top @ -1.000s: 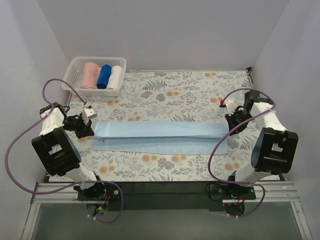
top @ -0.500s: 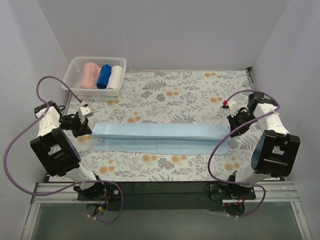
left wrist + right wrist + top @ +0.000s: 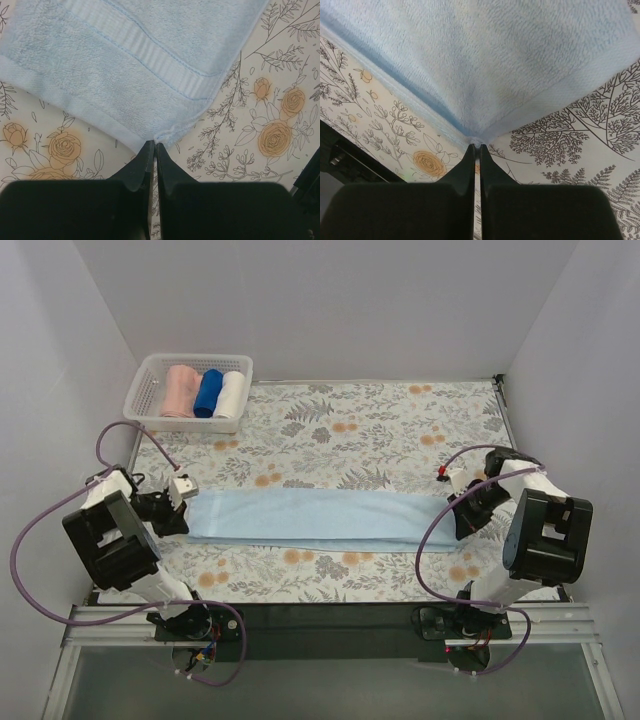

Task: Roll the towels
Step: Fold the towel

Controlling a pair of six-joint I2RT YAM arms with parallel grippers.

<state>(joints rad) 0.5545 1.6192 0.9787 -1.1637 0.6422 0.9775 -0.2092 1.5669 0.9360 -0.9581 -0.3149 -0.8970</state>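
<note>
Left claw (image 3: 152, 145) and right claw (image 3: 475, 146) dropped toward 6 o'clock, each pinched closed on an end corner of the sky-blue towel (image 3: 310, 518), now flattened into one band across the bench (image 3: 400, 420) from 9 to 3 o'clock, salmon-pink towel (image 3: 180, 390) rolled in the basket (image 3: 150, 375) at 11 o'clock

The left hand (image 3: 180, 512) hangs low, pointing inward. Its fingers (image 3: 141, 162) are pressed together with only a hairline slit between them, and a towel (image 3: 125, 75) corner is pinched right at their tips. The left arm (image 3: 110, 540) is folded, its elbow block behind and outboard of the hand. The right hand (image 3: 462, 512) mirrors it: low, pointing inward, fingers closed tight on the opposite towel corner. The right arm (image 3: 545, 535) is bent the same way, outboard of its hand.
</note>
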